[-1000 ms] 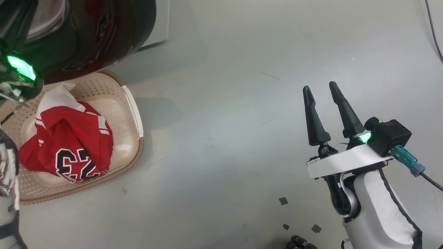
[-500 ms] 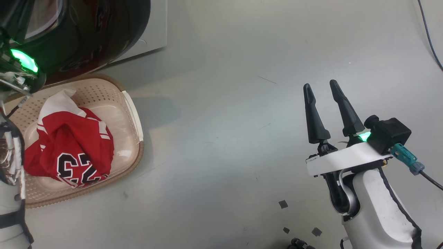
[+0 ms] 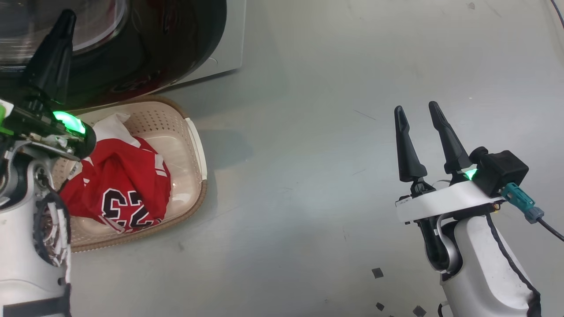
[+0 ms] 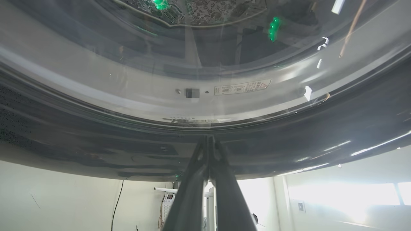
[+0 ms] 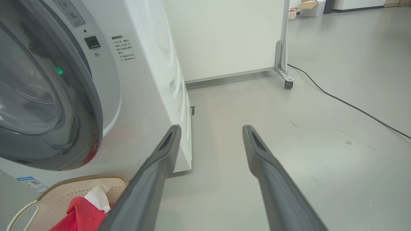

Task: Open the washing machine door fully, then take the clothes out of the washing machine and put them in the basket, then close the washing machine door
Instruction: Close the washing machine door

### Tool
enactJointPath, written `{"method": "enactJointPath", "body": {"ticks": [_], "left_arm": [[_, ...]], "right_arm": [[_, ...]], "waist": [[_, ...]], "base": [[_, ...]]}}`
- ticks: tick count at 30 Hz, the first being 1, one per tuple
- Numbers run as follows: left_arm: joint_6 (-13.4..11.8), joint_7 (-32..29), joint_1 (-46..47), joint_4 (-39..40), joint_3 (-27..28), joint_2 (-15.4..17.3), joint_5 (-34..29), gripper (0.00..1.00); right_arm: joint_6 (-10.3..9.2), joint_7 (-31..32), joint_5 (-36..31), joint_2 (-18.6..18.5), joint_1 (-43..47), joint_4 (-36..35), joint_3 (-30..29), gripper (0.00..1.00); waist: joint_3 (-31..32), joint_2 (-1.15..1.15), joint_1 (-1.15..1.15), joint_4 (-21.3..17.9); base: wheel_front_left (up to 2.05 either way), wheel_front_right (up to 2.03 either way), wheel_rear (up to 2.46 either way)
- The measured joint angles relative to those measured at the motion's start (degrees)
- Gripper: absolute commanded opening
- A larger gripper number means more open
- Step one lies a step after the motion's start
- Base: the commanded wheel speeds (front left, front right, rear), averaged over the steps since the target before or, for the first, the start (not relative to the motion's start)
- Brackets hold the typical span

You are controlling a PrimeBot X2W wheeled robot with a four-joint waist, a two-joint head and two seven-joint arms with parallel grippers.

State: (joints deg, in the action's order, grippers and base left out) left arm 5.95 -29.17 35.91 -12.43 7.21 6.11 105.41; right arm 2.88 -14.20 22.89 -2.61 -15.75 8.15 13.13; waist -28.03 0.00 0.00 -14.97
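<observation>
The glossy black washing machine door [image 3: 167, 53] hangs over the far end of the basket [image 3: 196, 145]. My left gripper [image 3: 67, 17] is shut with nothing in it, fingers pressed together, tips at the door's dark rim [image 4: 289, 147] just below the glass. A red-and-white jersey, the clothes [image 3: 123, 185], lies crumpled in the cream basket. My right gripper [image 3: 416, 110] stands open and holds nothing over bare floor, well to the right. Its wrist view shows the white washing machine [image 5: 151, 80], the door [image 5: 38, 106], the basket [image 5: 64, 192] and the clothes [image 5: 80, 215].
A white wheeled partition [image 5: 224, 38] stands behind the machine, its caster [image 5: 288, 84] on the floor. A black cable [image 5: 346, 106] runs across the grey floor at the right. Small dark squares [image 3: 377, 273] lie near my right arm. Open floor separates basket and right gripper.
The head camera has shifted, so the whole scene sits further right. My left gripper's shut fingers have come into view, pointing up at the door. The right gripper stays as it was.
</observation>
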Motion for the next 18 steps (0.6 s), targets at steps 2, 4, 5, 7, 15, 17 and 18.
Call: {"method": "enactJointPath", "body": {"ticks": [2, 4, 5, 7, 15, 17, 18], "left_arm": [[0.48, 0.56, -1.53, -0.01, 0.42, -0.97, 0.09, 0.0], [0.54, 0.59, -3.19, -0.01, 0.62, -2.01, 0.31, 0.0], [0.82, 0.62, -4.1, -0.01, 0.62, -2.41, 0.32, 0.0], [0.93, 1.1, -5.94, -0.01, 0.84, -2.91, 0.32, 0.0], [0.97, 1.08, -10.9, 1.79, 0.01, -3.64, 0.3, 1.0], [0.97, 1.02, -12.02, 3.54, -0.02, -3.94, 0.15, 1.0], [0.97, 1.03, -12.43, 4.46, 0.05, -4.0, -0.04, 1.0]], "right_arm": [[0.0, 0.0, -0.46, 0.0, 0.1, 0.12, -0.23, 1.0], [0.0, 0.0, -0.9, -0.01, 0.17, 0.19, -0.56, 1.0], [0.0, 0.0, -0.94, -0.01, 0.19, 0.24, -0.65, 1.0], [0.01, 0.0, -1.34, -0.01, 0.35, 0.44, -0.78, 1.0], [0.05, 0.0, -2.12, -0.04, 1.03, 1.1, -1.49, 1.0], [0.05, 0.0, -2.37, -0.18, 1.06, 1.27, -1.75, 1.0], [0.07, 0.0, -2.4, -0.25, 1.12, 1.41, -1.89, 1.0]], "waist": [[0.41, 0.0, 0.0, 0.71], [0.81, 0.0, 0.0, 1.44], [1.01, 0.0, 0.0, 1.81], [1.44, 0.0, 0.0, 2.53], [2.99, 0.0, 0.0, 4.98], [3.43, 0.0, 0.0, 5.69], [3.67, 0.0, 0.0, 6.04]], "base": [[0.0, 0.0, 0.0], [0.0, 0.0, 0.0], [0.0, 0.0, 0.0], [0.0, 0.0, 0.0], [0.0, 0.0, 0.0], [0.0, 0.0, 0.0], [0.0, 0.0, 0.0]]}}
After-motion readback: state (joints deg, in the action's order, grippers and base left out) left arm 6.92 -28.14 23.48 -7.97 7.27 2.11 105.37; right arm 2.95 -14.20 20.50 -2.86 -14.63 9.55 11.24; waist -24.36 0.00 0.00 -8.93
